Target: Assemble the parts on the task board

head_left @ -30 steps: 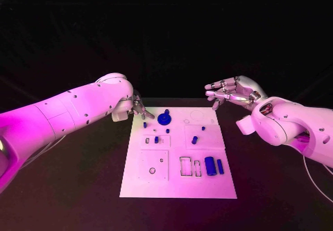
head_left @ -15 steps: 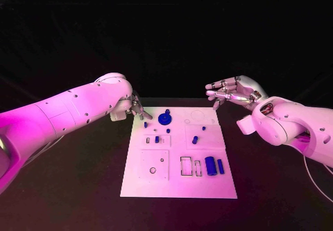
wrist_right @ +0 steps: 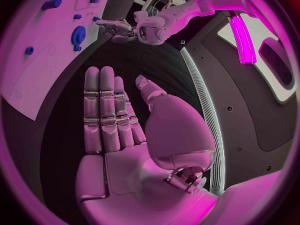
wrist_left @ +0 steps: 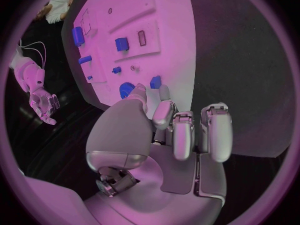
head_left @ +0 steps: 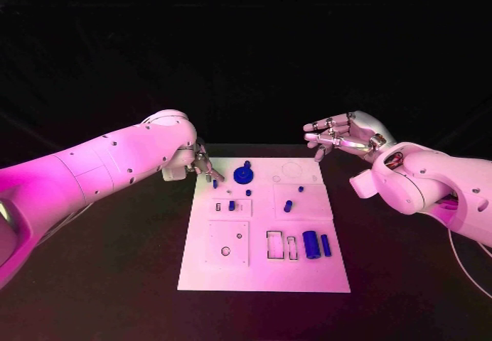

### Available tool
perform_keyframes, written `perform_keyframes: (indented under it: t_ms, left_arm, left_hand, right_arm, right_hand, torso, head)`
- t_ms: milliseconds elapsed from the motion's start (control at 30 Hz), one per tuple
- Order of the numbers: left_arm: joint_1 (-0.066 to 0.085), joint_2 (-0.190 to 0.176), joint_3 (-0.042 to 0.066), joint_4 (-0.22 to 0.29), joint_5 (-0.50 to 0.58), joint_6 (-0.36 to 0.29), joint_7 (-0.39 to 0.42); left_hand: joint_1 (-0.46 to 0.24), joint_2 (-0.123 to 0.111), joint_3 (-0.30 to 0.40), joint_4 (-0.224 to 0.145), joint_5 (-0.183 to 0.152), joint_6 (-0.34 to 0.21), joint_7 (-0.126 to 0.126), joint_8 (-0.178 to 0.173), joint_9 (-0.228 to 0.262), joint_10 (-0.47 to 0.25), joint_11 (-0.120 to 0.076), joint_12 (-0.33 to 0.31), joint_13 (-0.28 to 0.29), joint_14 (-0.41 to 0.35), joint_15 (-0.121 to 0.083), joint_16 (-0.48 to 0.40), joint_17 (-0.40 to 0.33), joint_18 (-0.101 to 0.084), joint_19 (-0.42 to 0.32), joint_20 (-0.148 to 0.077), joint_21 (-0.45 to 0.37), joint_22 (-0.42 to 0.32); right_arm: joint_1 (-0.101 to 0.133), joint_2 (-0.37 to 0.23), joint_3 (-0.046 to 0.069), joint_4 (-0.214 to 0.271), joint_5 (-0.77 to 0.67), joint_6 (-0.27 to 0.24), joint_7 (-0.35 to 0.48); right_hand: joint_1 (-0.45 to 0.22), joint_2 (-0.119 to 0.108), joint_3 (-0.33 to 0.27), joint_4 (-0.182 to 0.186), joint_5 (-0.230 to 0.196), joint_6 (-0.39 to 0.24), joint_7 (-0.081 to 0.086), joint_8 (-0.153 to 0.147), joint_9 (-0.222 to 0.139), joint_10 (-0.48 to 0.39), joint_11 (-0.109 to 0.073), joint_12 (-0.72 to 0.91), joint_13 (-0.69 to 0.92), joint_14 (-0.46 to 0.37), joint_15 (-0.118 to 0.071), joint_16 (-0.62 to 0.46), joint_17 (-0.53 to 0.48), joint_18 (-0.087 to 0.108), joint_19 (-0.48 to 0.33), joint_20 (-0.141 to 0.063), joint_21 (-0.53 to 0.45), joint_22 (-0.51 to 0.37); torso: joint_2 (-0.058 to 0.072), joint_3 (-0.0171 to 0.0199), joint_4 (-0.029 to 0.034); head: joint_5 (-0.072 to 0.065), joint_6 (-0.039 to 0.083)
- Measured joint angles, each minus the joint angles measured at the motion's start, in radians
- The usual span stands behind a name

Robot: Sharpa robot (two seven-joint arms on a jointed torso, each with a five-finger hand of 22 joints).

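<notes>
Evidently, assembly was at an early stage. The left hand (head_left: 201, 165) hovered at the task board (head_left: 264, 277)'s 11 o'clock corner, fingers loosely curled, holding nothing. The right hand (head_left: 343, 136) hung flat and empty off the 1 o'clock corner. Several blue parts (head_left: 311, 244) lay loose; the gear (head_left: 243, 175) appeared seated.

Task board (head_left: 264, 273): white, flat, mid-table.
Blue parts: gear (head_left: 243, 175) far left; two cylinders (head_left: 311, 245) near right, lying.
</notes>
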Motion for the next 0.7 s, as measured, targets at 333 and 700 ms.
perform_keyframes:
  t_ms: [333,700]
  left_arm:
    - [-0.001,0.005,-0.001,-0.003,0.005,0.007,0.000]
    - [-0.006,0.013,-0.002,-0.008,0.008,0.008,0.000]
  left_hand:
    - [0.010,0.010,0.000,0.000,0.000,0.000,0.000,0.000,-0.001,0.000,0.000,0.006,0.001,0.000,0.000,0.000,0.000,0.000,0.000,0.000,0.000,0.000]
    - [0.041,0.049,0.005,-0.005,0.000,0.004,-0.004,0.000,-0.004,0.004,-0.004,0.006,0.001,0.000,0.000,0.000,0.000,0.000,0.000,0.000,0.000,0.000]
  right_arm:
    - [0.000,0.000,0.000,0.000,0.000,0.000,0.000]
    - [0.000,0.001,0.000,0.001,0.000,0.001,0.000]
  right_hand:
    - [0.000,0.000,0.000,0.000,0.000,0.000,0.000,0.000,0.000,0.000,0.000,0.000,0.000,0.000,0.000,0.000,0.000,0.000,0.000,0.000,0.000,-0.001]
    - [0.000,0.000,0.000,0.000,0.000,0.000,0.000,0.000,0.000,0.000,0.000,0.000,0.000,0.000,0.000,0.000,0.000,0.000,0.000,0.000,0.000,-0.001]
  torso:
    - [0.000,-0.0001,0.0002]
    - [0.001,-0.0006,-0.0003]
  head:
    - [0.000,0.000]
    - [-0.003,-0.002]
